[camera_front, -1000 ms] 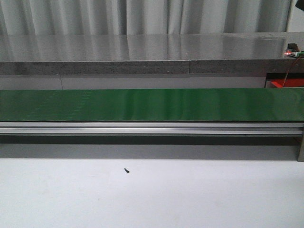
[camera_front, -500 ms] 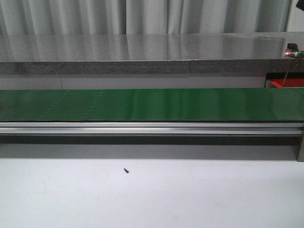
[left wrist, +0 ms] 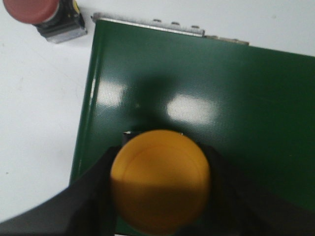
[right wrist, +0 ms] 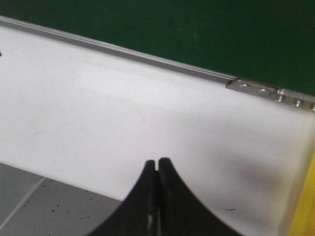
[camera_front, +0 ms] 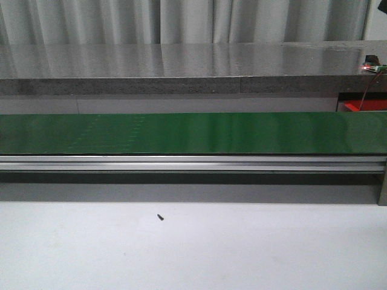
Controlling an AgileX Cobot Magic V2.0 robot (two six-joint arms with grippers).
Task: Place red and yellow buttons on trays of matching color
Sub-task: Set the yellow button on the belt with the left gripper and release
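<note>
A conveyor belt (camera_front: 193, 133) spans the white table (camera_front: 242, 248), with a small screw (camera_front: 161, 217) on the table before the belt and a stone counter (camera_front: 181, 66) behind the belt.

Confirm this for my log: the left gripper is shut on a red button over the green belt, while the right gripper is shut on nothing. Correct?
Not quite. The left wrist view shows the left gripper shut on a yellow button, not a red one; the red button sits off the green belt. The rest holds: the right gripper is shut on nothing.
</note>
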